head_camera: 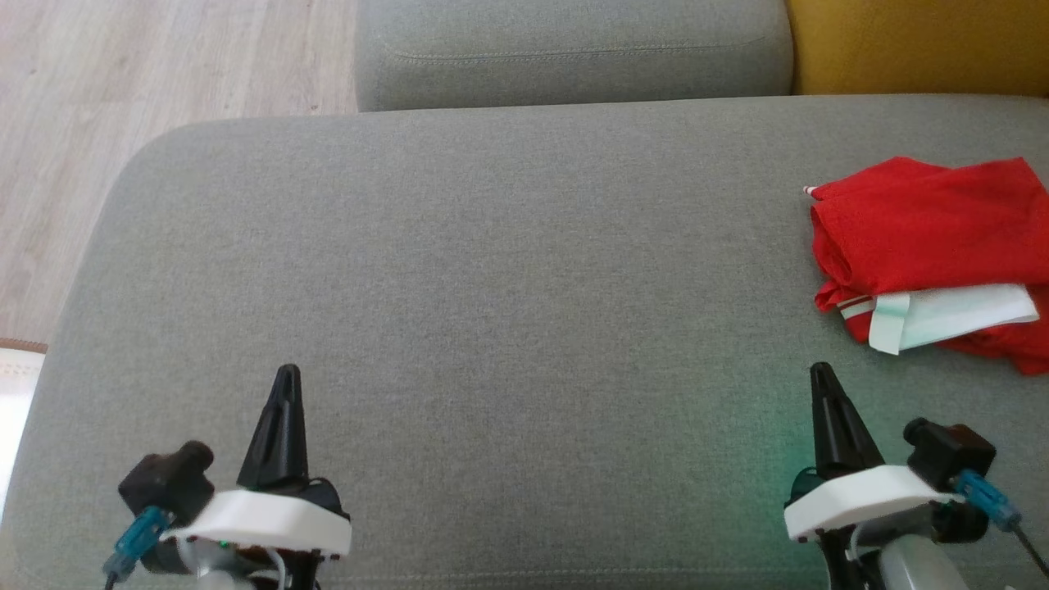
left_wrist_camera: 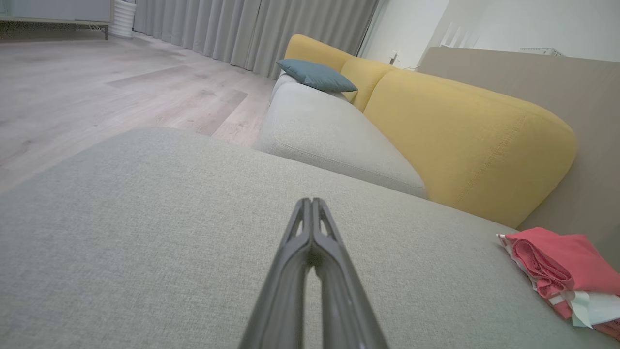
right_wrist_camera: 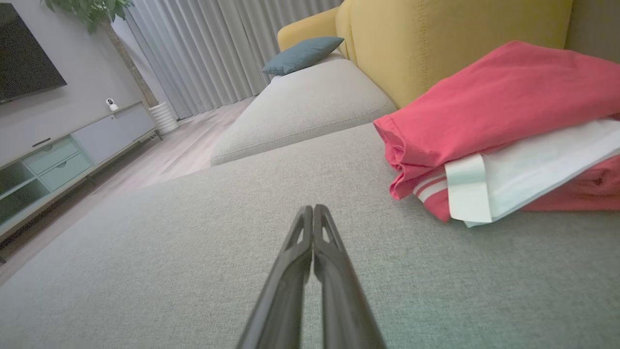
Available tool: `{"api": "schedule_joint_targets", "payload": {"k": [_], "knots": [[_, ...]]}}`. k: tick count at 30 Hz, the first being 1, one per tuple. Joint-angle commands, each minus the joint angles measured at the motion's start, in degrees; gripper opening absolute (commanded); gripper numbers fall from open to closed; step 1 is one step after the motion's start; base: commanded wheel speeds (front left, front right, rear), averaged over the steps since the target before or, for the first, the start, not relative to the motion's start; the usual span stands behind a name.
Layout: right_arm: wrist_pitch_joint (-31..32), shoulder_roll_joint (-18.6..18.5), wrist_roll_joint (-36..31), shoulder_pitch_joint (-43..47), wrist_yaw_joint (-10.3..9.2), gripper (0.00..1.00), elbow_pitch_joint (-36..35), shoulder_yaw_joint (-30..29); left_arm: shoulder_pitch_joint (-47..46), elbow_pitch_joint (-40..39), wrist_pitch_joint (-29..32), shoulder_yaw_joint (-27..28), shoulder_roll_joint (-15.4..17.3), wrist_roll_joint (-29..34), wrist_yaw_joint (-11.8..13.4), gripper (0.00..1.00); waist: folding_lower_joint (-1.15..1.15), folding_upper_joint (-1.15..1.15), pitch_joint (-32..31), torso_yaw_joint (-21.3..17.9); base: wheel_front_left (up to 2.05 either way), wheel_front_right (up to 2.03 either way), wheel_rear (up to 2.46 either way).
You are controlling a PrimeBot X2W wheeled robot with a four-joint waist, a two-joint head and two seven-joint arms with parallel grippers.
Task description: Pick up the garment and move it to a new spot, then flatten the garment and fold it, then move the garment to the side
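The red garment [head_camera: 926, 238] is seen bunched at the sofa cushion's [head_camera: 492, 270] 3 o'clock edge. Both the left gripper [head_camera: 283, 393] and the right gripper [head_camera: 822, 389] are pressed closed, empty. The right should be opened wide and the top red fold pinched, not the white panel.

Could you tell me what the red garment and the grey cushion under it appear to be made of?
The red garment looks like soft matte knit cloth, likely cotton jersey: it folds in limp rolls, with a white panel and striped trim at its edge. The grey cushion seems upholstered in coarse woven fabric over padding, judging by its flecked weave, rounded corners and stitched seam. The exact fibres cannot be told.
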Motion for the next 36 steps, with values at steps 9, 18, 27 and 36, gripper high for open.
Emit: {"api": "schedule_joint_targets", "payload": {"k": [9, 18, 27, 36], "knots": [[1.5, -0.1, 6.5, -2.5, 0.06, 0.00, -2.6, -1.0, -3.2, -1.0, 1.5, 1.1, 0.6, -6.2, -0.7, 0.00, 0.00, 0.00, 0.0, -0.1, 0.00, 0.00, 0.00], [3.0, -0.2, 12.2, -2.6, 0.08, 0.00, -3.1, -1.7, -3.8, -0.2, 2.8, 1.8, 0.9, -11.9, -1.1, 0.00, 0.00, 0.00, -0.1, -0.2, 0.00, 0.00, 0.00], [4.4, -0.2, 18.0, -2.6, 0.11, 0.00, -3.7, -2.5, -4.3, 0.4, 4.1, 2.5, 1.1, -17.5, -1.5, 0.00, 0.00, 0.00, -0.1, -0.2, 0.00, 0.00, 0.00], [6.1, -0.2, 24.4, -2.7, 0.14, 0.00, -4.3, -3.3, -4.8, 1.1, 5.6, 3.4, 1.3, -23.7, -1.9, 0.00, 0.00, 0.00, -0.1, -0.3, 0.00, 0.00, 0.00]]}}
